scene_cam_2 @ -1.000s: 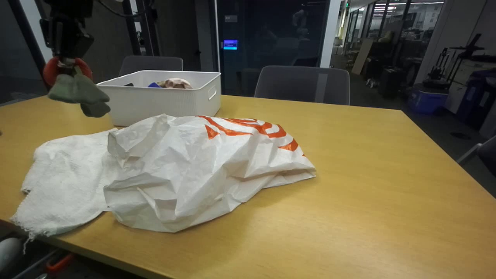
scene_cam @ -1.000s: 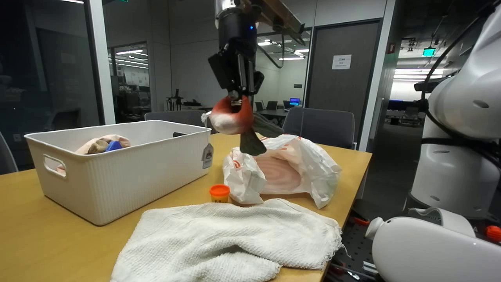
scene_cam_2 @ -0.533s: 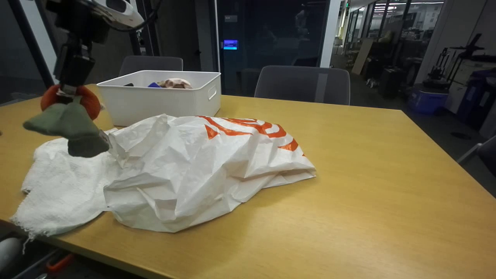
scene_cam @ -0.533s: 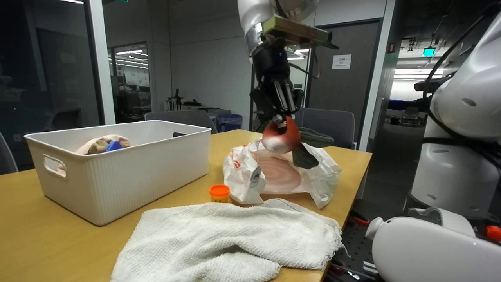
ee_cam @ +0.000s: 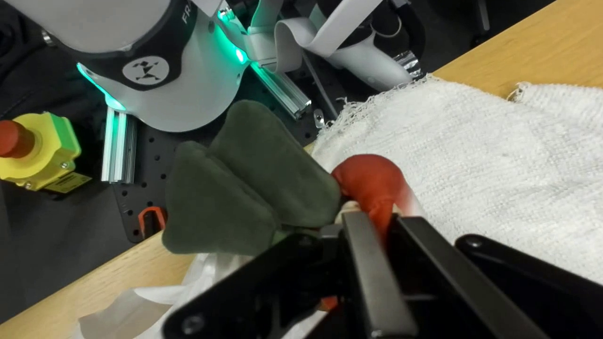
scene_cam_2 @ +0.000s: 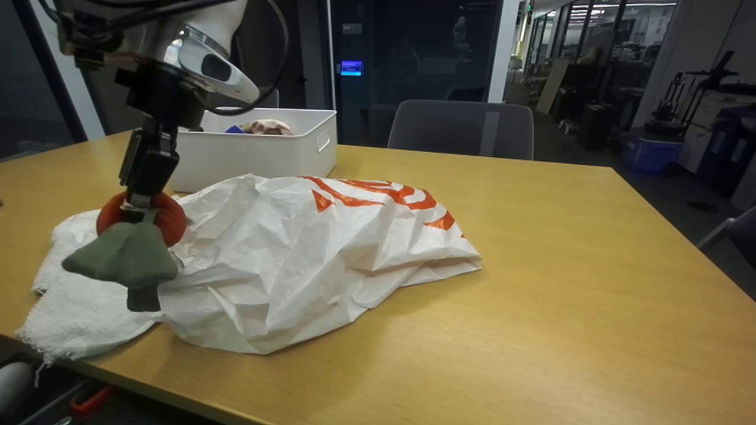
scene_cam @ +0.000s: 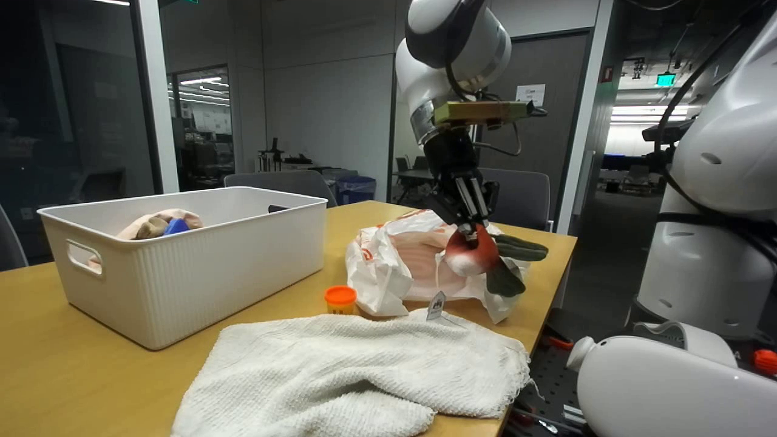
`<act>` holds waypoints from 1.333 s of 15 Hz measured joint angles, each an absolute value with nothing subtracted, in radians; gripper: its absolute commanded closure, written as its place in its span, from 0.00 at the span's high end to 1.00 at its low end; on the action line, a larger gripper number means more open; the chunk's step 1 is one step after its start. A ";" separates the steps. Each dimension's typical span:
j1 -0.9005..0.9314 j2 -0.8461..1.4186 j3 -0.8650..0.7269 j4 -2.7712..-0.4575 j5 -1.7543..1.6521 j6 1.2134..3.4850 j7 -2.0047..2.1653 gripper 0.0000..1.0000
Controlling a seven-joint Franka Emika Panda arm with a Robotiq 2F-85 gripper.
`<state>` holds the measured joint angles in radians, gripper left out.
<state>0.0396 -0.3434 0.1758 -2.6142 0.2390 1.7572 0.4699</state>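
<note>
With the bin [scene_cam: 230, 279] at nine o'clock, the toy [scene_cam: 485, 252] is lifted, pinched by the tool [scene_cam: 468, 230], not yet put down.

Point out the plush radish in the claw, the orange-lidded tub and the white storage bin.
Plush radish [ee_cam: 283, 181]: in the wrist view, on one of its green leaves.
Orange-lidded tub [scene_cam: 340, 298]: in an exterior view, on its lid.
White storage bin [scene_cam: 212, 276]: in an exterior view, on its ribbed long wall.
</note>
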 measured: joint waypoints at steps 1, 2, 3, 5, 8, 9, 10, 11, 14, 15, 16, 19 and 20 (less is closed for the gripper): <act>0.040 -0.329 0.176 -2.623 0.227 1.788 0.463 0.13; 0.040 -0.313 0.176 -2.630 0.210 1.821 0.458 0.15; 0.040 -0.294 0.177 -2.635 0.181 1.860 0.456 0.15; 0.040 -0.252 0.180 -2.638 0.089 1.939 0.457 0.16; 0.040 -0.208 0.185 -2.638 -0.073 2.068 0.483 0.18; 0.040 -0.202 0.186 -2.637 -0.119 2.106 0.498 0.19; 0.040 -0.200 0.188 -2.638 -0.156 2.144 0.512 0.20; 0.040 -0.199 0.188 -2.639 -0.183 2.184 0.525 0.18; 0.042 -0.195 0.197 -2.645 -0.249 2.291 0.576 0.14; 0.047 -0.191 0.199 -2.649 -0.241 2.325 0.580 0.16; 0.055 -0.185 0.199 -2.652 -0.221 2.355 0.580 0.13; 0.098 -0.158 0.198 -2.654 -0.049 2.454 0.514 0.15; 0.116 -0.151 0.196 -2.653 0.031 2.485 0.470 0.15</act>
<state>0.1158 -0.1511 0.1964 -2.6535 0.0313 2.4846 0.4699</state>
